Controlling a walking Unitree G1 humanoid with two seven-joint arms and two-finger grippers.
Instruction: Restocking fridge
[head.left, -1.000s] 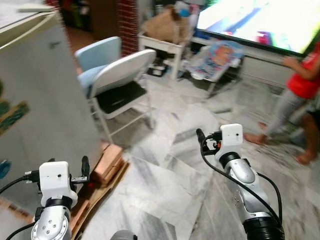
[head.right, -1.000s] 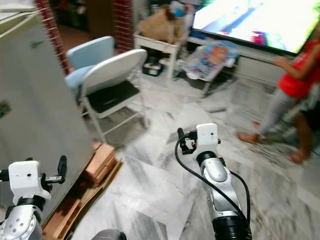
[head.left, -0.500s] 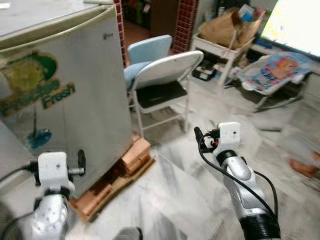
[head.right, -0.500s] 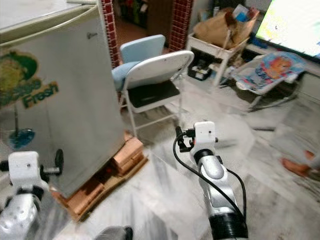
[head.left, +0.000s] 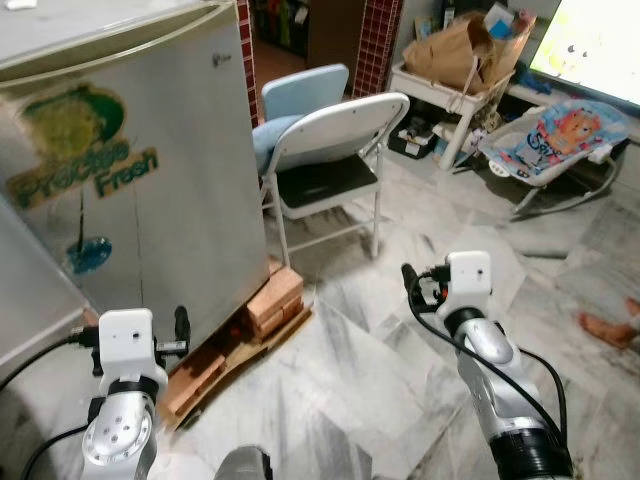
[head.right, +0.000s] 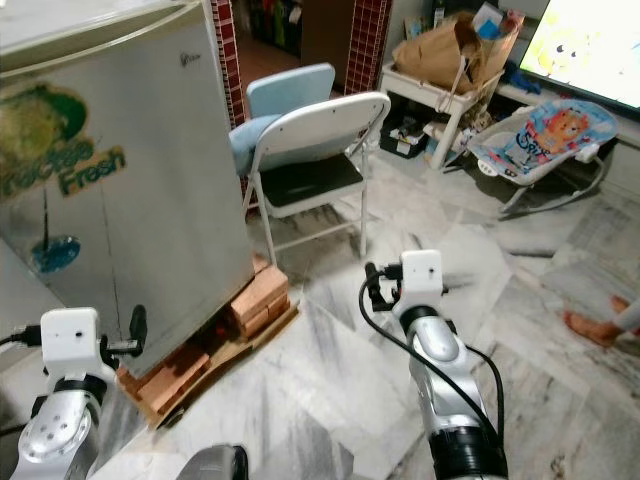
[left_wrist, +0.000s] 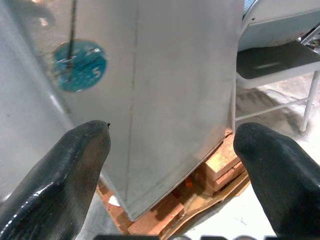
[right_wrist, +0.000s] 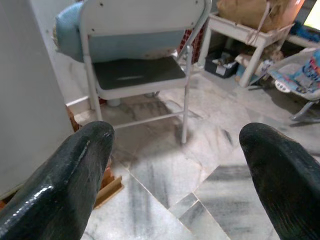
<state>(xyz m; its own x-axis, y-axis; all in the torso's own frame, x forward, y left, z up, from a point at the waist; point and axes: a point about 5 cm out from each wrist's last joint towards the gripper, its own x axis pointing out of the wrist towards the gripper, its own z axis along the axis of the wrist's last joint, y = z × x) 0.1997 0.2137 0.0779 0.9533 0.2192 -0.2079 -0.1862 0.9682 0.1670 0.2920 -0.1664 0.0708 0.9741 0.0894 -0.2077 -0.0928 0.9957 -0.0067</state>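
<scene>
Marble floor (head.left: 330, 370), grey-veined and pale, runs across a living room with a red brick pillar (head.left: 378, 40) at the back.

Left pincer (left_wrist: 172, 165): fingers spread wide, holding nothing, raised low at the robot's left and aimed at the lower side of the fridge. Its fingertips (left_wrist: 80, 150) stand apart from the metal.

Right pincer (right_wrist: 175, 165): fingers likewise spread, empty, held out over the open floor and pointed toward the folding chair.

Fridge (head.left: 130, 180): silver, door shut, standing at the robot's left front. A faded green label reading "Fresh" (head.left: 85, 175) and a round blue sticker (head.left: 88, 255) show on its face. The cabinet rests on bricks (head.left: 272, 300) laid over a wooden board (head.left: 215, 375).

Folding chair (head.left: 330, 150): white frame, dark seat, just beside the fridge on its right. A second chair with a light blue back (head.left: 300, 95) stands behind it, touching or nearly so.

Farther back: a white desk (head.left: 450, 90) carrying a brown paper bag (head.left: 465, 45), a baby bouncer (head.left: 560, 140) on the floor beside it, and a lit screen (head.left: 600, 40) above. A person's bare foot (head.left: 610, 325) shows at the right edge.
</scene>
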